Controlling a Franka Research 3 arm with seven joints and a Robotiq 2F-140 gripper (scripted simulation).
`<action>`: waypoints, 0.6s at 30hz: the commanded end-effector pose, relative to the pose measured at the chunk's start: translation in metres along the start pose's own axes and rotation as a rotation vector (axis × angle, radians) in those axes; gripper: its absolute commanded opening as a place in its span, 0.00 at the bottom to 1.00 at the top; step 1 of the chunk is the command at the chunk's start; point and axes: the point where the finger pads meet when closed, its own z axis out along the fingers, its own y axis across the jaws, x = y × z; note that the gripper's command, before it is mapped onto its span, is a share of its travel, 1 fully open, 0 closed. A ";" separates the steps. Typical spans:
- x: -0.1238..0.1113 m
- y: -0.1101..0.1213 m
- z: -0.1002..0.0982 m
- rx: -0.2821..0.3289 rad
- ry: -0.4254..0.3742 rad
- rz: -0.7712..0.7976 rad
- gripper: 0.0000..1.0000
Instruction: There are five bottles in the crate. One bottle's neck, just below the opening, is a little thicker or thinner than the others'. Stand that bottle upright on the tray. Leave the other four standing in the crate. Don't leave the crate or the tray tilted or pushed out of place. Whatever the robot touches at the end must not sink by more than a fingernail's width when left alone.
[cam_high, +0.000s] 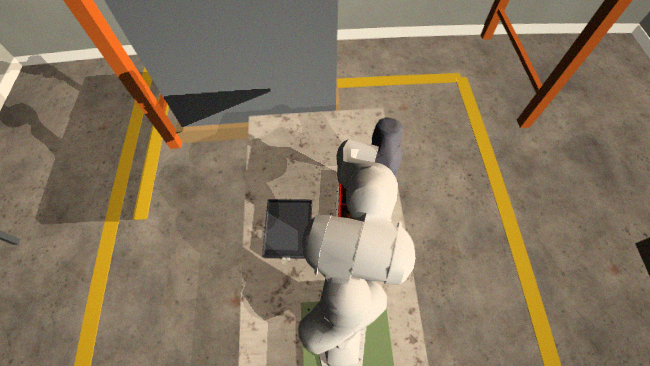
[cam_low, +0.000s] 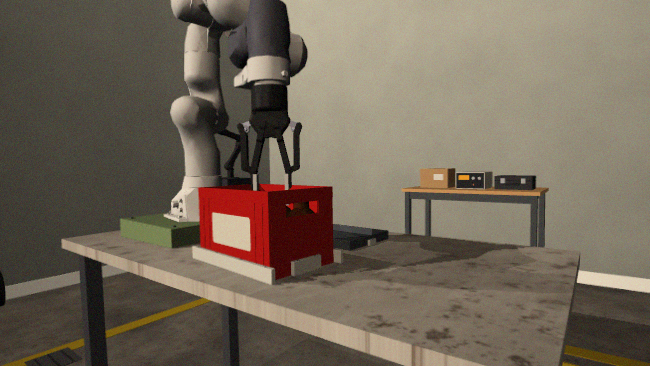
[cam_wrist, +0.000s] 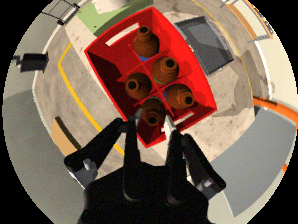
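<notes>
Straddling one bottle (cam_wrist: 152, 113) in the crate (cam_low: 270, 235), the end effector (cam_low: 271, 182) stands partly spread.

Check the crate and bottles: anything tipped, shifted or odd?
Nothing stands out. The red crate sits level on its pale base, all five bottles stand upright in their cells, and the dark tray lies flat beside it, holding nothing. The gripper is open, fingertips at the crate rim.

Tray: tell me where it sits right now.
In the top view the dark tray lies flat on the table, left of the red crate and partly under the arm's elbow.
</notes>
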 end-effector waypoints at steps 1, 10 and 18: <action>0.000 -0.001 0.001 0.000 0.001 0.000 0.44; 0.000 -0.001 0.001 0.000 0.001 0.000 0.44; 0.000 -0.001 -0.003 0.000 0.001 0.000 0.44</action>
